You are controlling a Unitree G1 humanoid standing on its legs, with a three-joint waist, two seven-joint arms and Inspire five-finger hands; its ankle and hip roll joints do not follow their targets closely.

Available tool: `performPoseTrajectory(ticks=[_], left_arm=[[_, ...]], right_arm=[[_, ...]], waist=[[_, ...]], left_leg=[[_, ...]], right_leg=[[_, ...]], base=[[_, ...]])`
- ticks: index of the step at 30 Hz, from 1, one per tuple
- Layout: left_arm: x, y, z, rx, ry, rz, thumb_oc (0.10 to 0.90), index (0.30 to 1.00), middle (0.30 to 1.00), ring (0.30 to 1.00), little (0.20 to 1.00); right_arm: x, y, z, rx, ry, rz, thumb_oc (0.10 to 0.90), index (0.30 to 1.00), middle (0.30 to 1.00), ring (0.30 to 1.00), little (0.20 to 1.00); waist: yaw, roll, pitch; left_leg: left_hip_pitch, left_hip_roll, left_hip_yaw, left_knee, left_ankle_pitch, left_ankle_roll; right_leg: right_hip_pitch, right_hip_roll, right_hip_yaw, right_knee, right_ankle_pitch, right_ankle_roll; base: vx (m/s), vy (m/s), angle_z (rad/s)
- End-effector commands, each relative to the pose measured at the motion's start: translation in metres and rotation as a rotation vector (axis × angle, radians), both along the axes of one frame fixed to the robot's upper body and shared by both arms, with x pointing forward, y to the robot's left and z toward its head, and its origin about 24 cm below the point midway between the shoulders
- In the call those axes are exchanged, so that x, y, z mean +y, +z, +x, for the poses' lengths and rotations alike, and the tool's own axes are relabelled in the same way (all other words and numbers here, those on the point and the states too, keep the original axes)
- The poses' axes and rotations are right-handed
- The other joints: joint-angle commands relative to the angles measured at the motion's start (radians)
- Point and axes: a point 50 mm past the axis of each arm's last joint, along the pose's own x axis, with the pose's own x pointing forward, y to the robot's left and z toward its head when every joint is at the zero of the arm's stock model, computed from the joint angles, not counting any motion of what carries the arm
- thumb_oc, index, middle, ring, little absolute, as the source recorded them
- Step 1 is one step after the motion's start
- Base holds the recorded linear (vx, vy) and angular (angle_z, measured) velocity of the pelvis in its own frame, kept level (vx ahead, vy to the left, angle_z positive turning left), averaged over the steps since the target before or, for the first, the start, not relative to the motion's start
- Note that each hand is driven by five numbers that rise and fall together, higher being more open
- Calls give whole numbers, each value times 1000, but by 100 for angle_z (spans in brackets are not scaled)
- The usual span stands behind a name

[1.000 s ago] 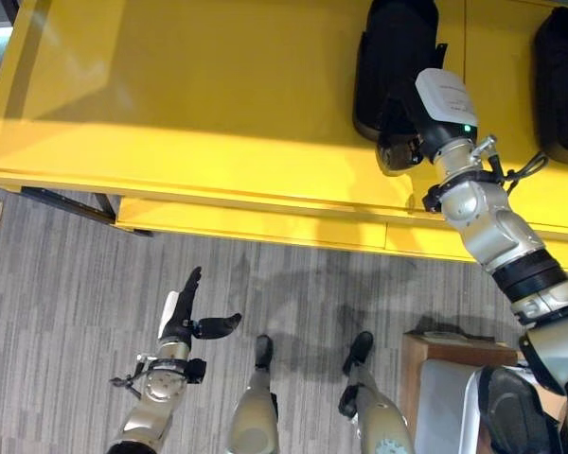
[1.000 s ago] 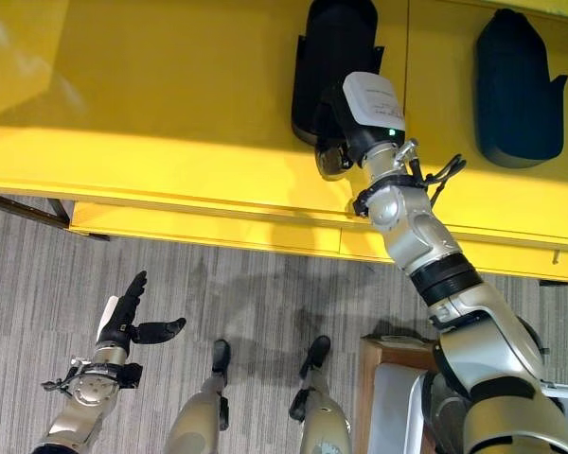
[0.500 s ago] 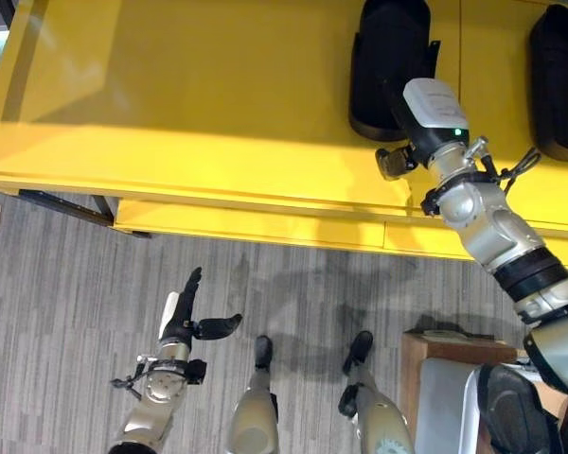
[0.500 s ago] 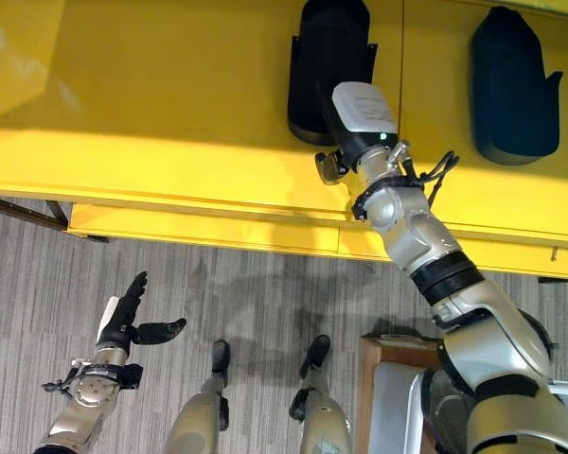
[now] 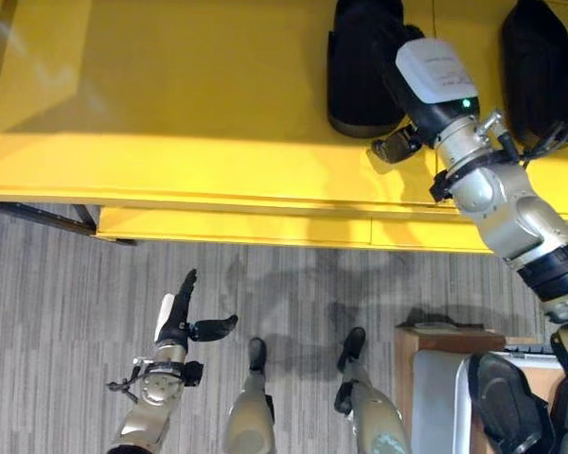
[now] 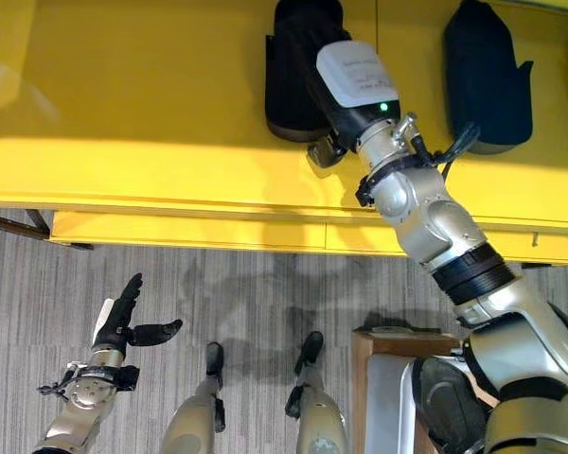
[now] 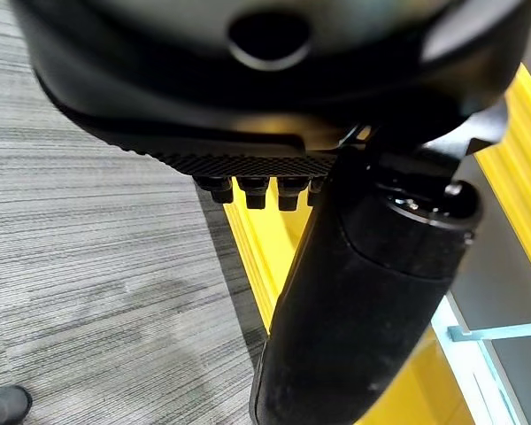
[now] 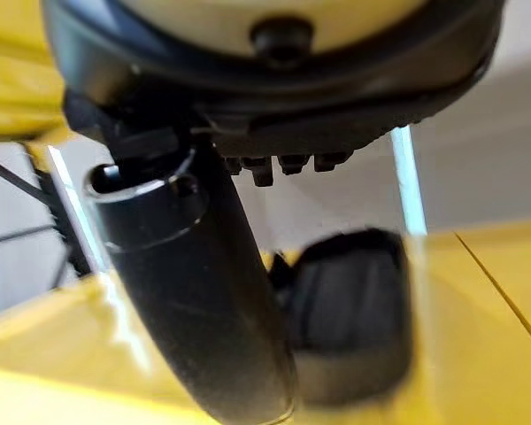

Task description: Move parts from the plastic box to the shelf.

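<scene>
Right hand (image 6: 333, 142) stretched out over the yellow shelf (image 5: 170, 104), just at the near end of a black part (image 5: 360, 66) lying flat on the shelf surface. Fingers straight and relaxed in the right wrist view, gripping nothing; thumb (image 8: 195, 310) jutting forward with the part (image 8: 350, 310) beyond it, seemingly not touching, though hard to be sure from so close. Second black part (image 6: 483, 80) further along the shelf toward the robot's right, well apart from the first, resting flat. Left hand (image 5: 182, 317) held low over the grey floor (image 5: 57, 312), near the shelf's front edge, fingers extended and thumb spread sideways, empty. Wooden stand (image 5: 445, 345) by the lower right, with a grey object (image 5: 434, 407) beside it.
</scene>
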Motion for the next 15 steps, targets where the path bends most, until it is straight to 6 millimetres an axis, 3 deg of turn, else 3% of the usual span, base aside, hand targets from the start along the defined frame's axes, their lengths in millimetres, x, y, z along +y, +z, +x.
performPoseTrajectory(ticks=[1, 10, 15], left_arm=[[18, 27, -5, -114, 14, 65, 900, 1000, 1000, 1000, 1000], [20, 25, -7, -100, 22, 77, 900, 1000, 1000, 1000, 1000], [15, 24, -7, -95, 14, 78, 900, 1000, 1000, 1000, 1000]], right_arm=[[17, 65, -31, -300, 92, -23, 900, 1000, 1000, 1000, 1000], [21, 71, -61, -404, 210, 44, 900, 1000, 1000, 1000, 1000], [11, 45, -68, -372, 257, 165, 900, 1000, 1000, 1000, 1000]], waist=[[16, -42, -62], [3, -44, -80], [-8, -42, -91]], left_leg=[[98, 54, 47, -6, -33, -10], [114, 48, 49, -5, -43, -3], [125, 39, 47, -4, -51, 5]], right_leg=[[-58, -106, 38, 116, -18, 113], [-51, -110, 47, 124, -23, 115], [-46, -117, 53, 136, -26, 119]], base=[[0, 0, 0], [0, 0, 0], [-2, 26, 0]])
